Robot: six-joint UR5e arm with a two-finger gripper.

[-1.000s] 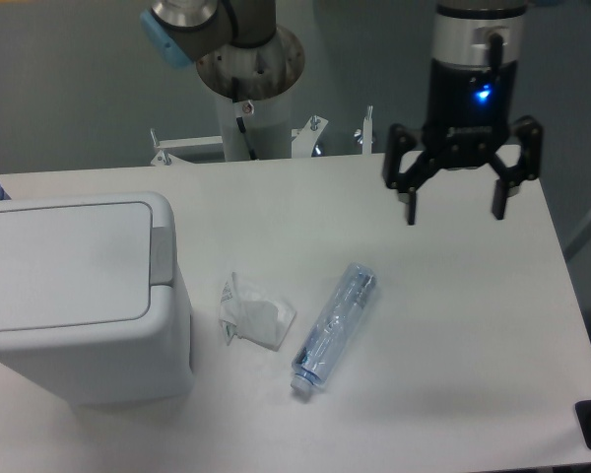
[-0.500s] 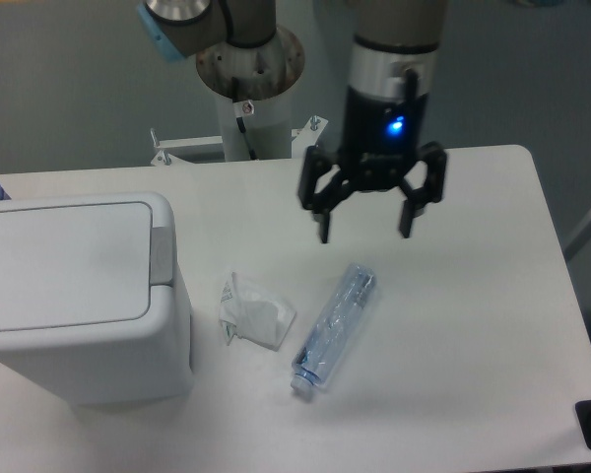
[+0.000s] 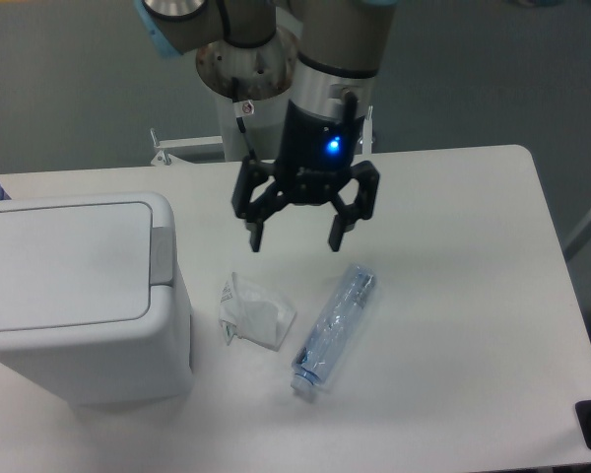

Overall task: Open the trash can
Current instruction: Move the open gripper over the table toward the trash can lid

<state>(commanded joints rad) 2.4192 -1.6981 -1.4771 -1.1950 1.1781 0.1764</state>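
Two black fingers of the gripper (image 3: 295,239) are spread wide with nothing between them — it hangs above the table (image 3: 453,296), a blue light lit on its body. The trash can (image 3: 79,296) stands at the table's left edge, its flat lid down and the grey button strip (image 3: 163,253) on the rim facing the gripper. Below the gripper lie a crumpled white wrapper (image 3: 254,313) and a clear plastic bottle (image 3: 335,325) — just beside each other, the wrapper nearer the can.

obstacles: crumpled wrapper (image 3: 255,312); bottle (image 3: 335,326) | free: table (image 3: 473,296) right side
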